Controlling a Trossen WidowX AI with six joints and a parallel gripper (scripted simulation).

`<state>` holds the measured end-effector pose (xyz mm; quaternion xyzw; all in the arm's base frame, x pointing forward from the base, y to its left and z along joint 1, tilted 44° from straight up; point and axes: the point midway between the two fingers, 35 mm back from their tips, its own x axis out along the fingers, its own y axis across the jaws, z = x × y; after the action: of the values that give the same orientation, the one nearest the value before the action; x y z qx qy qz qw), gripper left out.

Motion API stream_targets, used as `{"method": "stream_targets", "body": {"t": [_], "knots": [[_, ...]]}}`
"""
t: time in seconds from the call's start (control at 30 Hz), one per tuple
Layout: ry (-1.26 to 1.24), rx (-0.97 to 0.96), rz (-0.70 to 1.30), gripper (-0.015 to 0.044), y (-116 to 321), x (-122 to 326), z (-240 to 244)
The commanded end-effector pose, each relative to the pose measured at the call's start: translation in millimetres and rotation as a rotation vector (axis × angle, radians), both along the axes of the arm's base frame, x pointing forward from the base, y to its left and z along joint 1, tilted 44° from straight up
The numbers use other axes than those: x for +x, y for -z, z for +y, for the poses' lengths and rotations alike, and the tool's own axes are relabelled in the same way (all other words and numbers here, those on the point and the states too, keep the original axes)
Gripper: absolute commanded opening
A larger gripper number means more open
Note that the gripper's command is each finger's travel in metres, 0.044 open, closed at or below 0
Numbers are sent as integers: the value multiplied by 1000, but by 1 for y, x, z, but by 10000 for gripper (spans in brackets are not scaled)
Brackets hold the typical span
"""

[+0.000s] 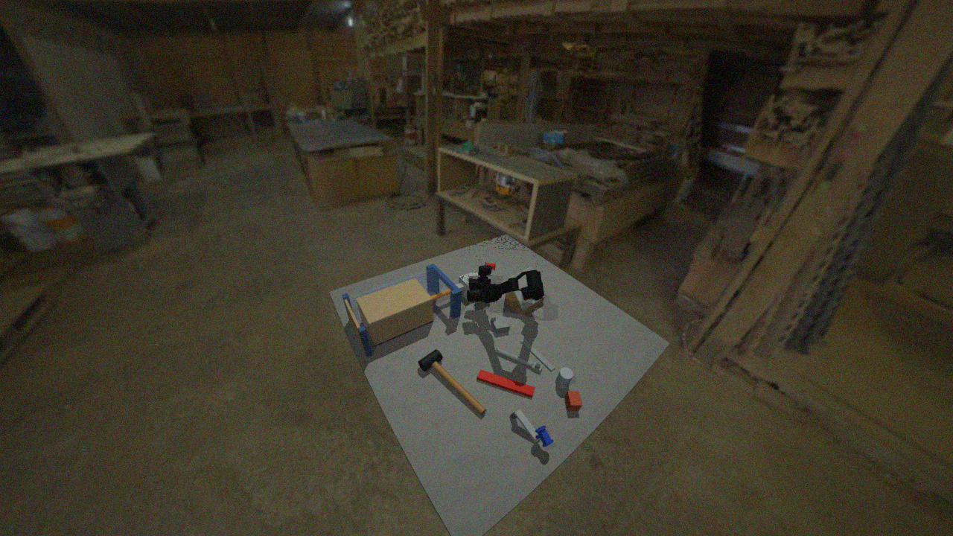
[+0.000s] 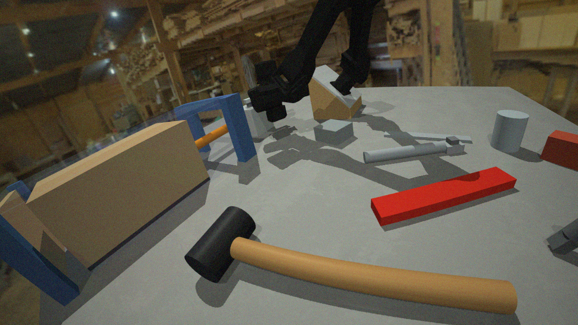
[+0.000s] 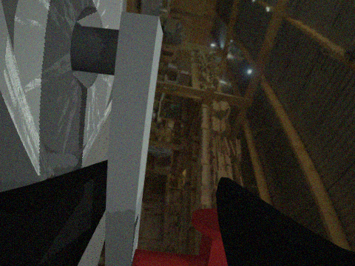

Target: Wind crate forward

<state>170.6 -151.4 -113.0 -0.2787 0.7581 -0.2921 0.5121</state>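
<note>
The crate (image 1: pixel 396 307) (image 2: pixel 121 189) sits flat inside the blue-framed cubby (image 1: pixel 455 303) (image 2: pixel 238 129), with an orange strap (image 1: pixel 441 293) (image 2: pixel 213 135) running from its front toward the winch (image 2: pixel 256 121). A gap shows between crate and front frame. My gripper (image 3: pixel 168 177) is at the winch. Its fingers stand partly open, either side of the red knob end (image 3: pixel 205 236) of a grey handle (image 3: pixel 133 111); I cannot tell whether they touch it. The handle's dark key (image 3: pixel 94 49) points down toward the winch. Whether it is seated is unclear.
A mallet (image 1: pixel 459 388) (image 2: pixel 363 274), a red bar (image 1: pixel 505 383) (image 2: pixel 444 197), a grey rod tool (image 2: pixel 404 153), a grey block (image 2: pixel 333 131), a cylinder (image 2: pixel 509 131), a red block (image 1: pixel 572 400) and a blue-knobbed handle (image 1: pixel 544 436) lie on the bench.
</note>
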Motion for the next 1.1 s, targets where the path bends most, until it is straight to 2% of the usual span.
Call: {"method": "stream_targets", "body": {"t": [0.0,1.07], "knots": [[1,9,-2,240,4,0,2],[0,-1,0,240,-6,-2,-4]]}}
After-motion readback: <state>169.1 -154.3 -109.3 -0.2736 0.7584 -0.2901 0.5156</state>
